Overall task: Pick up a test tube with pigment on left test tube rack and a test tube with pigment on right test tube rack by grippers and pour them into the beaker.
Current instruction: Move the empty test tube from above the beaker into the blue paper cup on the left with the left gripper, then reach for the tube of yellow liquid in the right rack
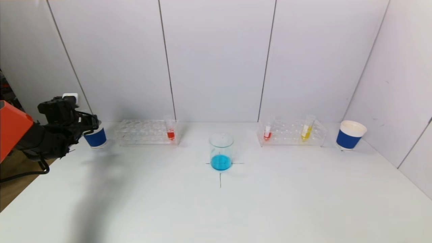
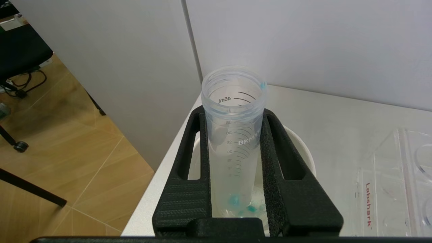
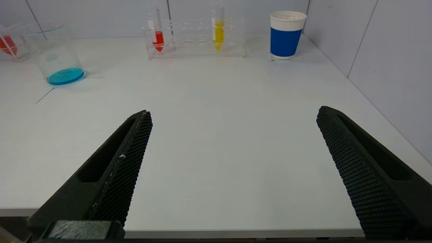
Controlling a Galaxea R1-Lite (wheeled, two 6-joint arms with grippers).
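— Where's your left gripper [image 2: 233, 162]?
— Over the left paper cup [image 2: 303, 148], clamping an emptied test tube [image 2: 233, 135]. The beaker [image 1: 221, 151] holds blue liquid.
— And your right gripper [image 3: 233, 148]?
— Spread wide, near the table edge, well short of the beaker.

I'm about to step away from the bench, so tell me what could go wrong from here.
1. The left pincer is shut on an emptied test tube over the left paper cup at the table's edge; a crooked release could tip the cup.
2. Blue drops cling inside the tube and may drip.
3. The right pincer, open, has not fetched the yellow tube; a tilted grasp might spill.
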